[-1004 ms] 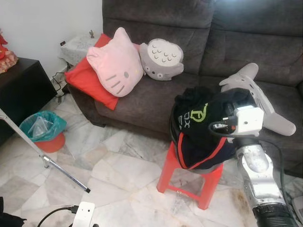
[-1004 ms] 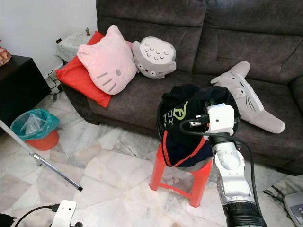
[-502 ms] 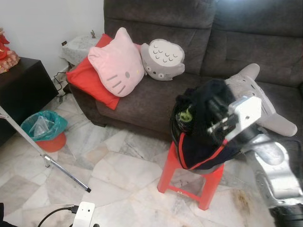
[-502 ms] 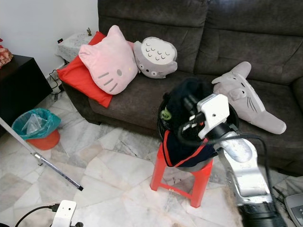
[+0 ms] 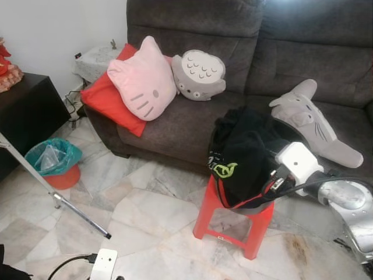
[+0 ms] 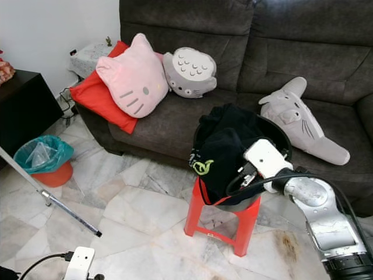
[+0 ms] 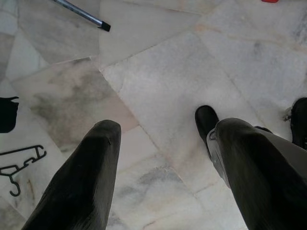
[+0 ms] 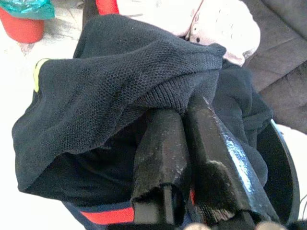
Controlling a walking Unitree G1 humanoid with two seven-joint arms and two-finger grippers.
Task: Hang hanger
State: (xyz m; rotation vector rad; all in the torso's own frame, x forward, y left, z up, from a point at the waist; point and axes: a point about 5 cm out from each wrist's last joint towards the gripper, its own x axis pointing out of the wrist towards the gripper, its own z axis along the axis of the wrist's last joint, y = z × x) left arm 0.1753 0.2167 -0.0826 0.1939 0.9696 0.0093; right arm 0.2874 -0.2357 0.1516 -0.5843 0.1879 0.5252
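A thin black hanger [image 7: 19, 165] lies flat on the marble floor [image 7: 192, 72], near the left gripper [image 7: 163, 143], whose two thick black fingers hang apart above the tiles. The right gripper [image 8: 184, 112] has its fingers pressed together on a fold of the dark knitted shirt [image 5: 245, 154]. Half a second ago the shirt was bunched high against the wrist; now the arm has swung lower, and the cloth drapes down so its green logo faces forward. The shirt, with red trim at the hem, spills from a black basin [image 6: 278, 135] on a red plastic stool [image 5: 233, 224]. Behind stands a dark grey sofa [image 5: 192, 122] with a pink cat cushion [image 5: 140, 79], a grey owl cushion [image 5: 199, 73] and a plush animal [image 5: 312, 119]. A teal-lined red bin [image 5: 52, 160] stands at the left.
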